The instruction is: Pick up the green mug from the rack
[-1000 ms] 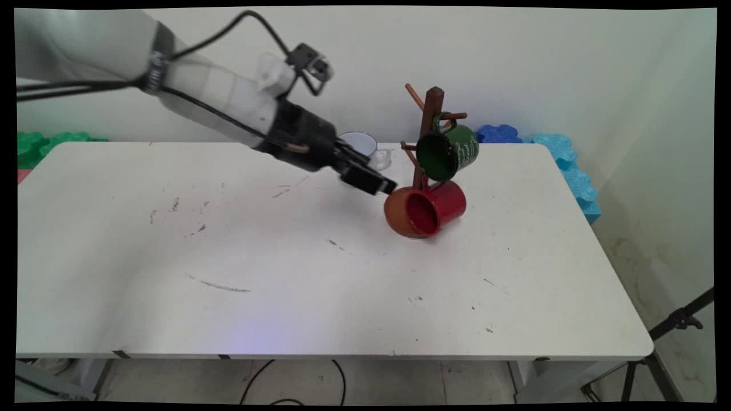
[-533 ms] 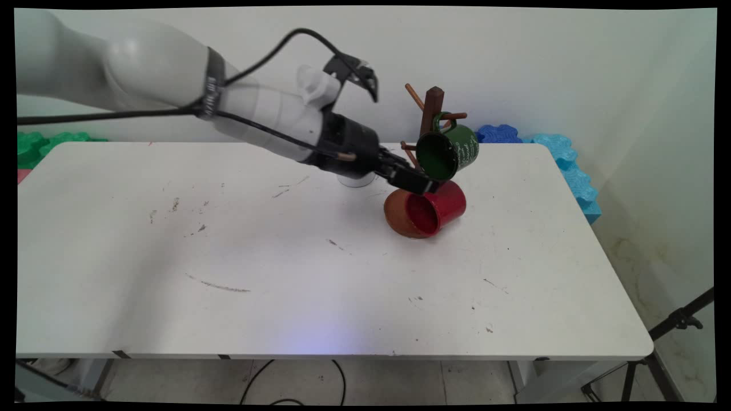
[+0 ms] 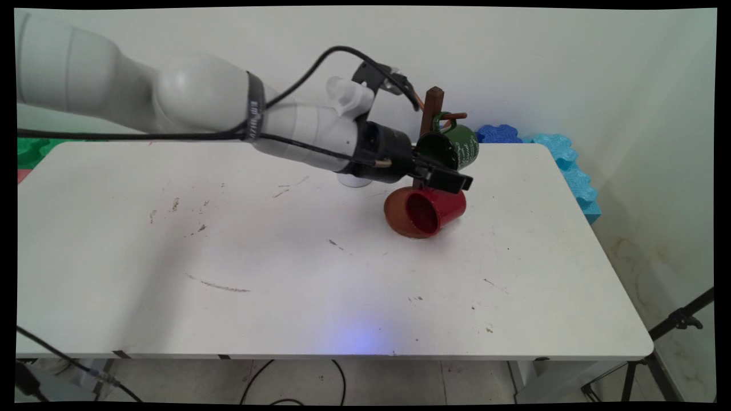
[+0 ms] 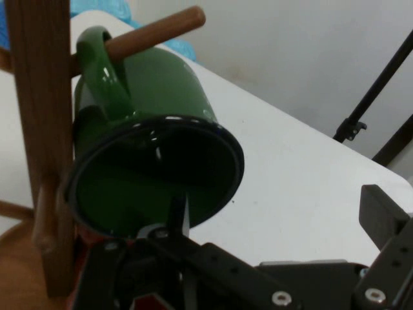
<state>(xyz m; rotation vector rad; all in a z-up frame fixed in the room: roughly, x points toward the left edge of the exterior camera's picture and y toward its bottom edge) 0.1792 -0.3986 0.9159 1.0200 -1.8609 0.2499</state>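
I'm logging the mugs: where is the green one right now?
The green mug hangs by its handle on a peg of the wooden rack, toward the table's far right in the main view, above the red mug, with the end effector at its rim.

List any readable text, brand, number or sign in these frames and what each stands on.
Green mug hanging on the mug tree: pale lettering on its side, too small to read.
Black band round the arm: faint lettering, unreadable.
Red mug, white mug and table: no text visible.
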